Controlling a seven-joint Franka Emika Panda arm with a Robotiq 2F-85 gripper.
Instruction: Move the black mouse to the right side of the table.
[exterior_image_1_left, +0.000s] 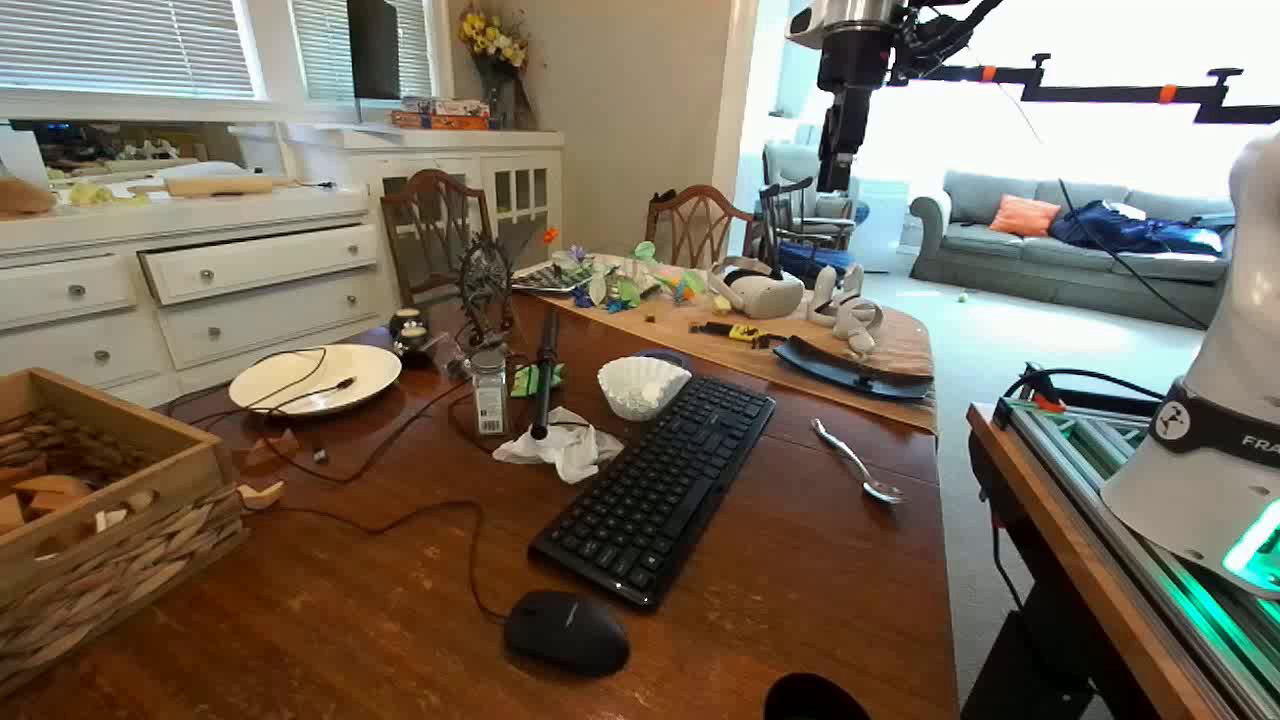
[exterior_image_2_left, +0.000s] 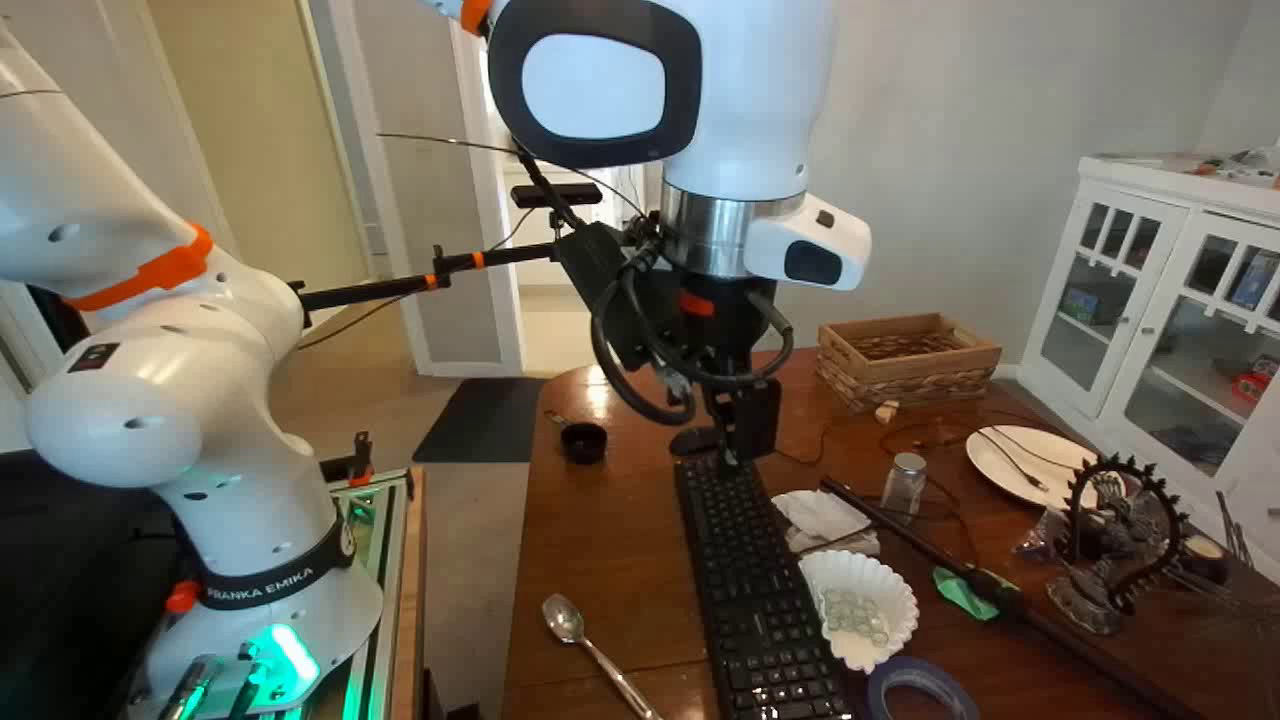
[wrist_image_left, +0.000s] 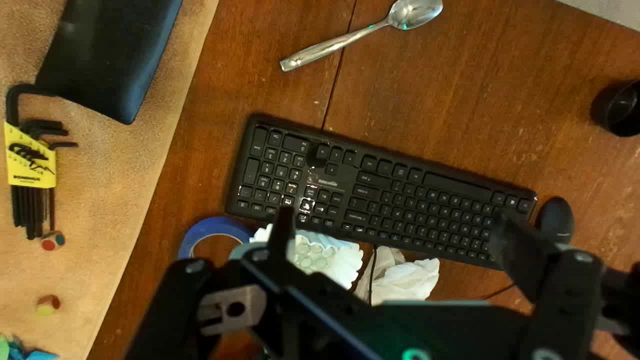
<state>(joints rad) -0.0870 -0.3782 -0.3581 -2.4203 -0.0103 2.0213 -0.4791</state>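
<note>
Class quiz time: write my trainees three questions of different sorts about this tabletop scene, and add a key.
1. True or false: in the wrist view, the claw stands open.
2. Multiple choice: which of these lies nearest the black mouse? (a) spoon (b) keyboard (c) white plate
3. Short answer: what colour is the tape roll beside the white fluted bowl?

Key: 1. True. 2. (b). 3. Blue.

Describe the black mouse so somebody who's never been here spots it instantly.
On the reddish-brown table, find the long keyboard. Just past its end opposite the number pad lies the black mouse: smooth, oval, corded, not hollow like the black cup.
</note>
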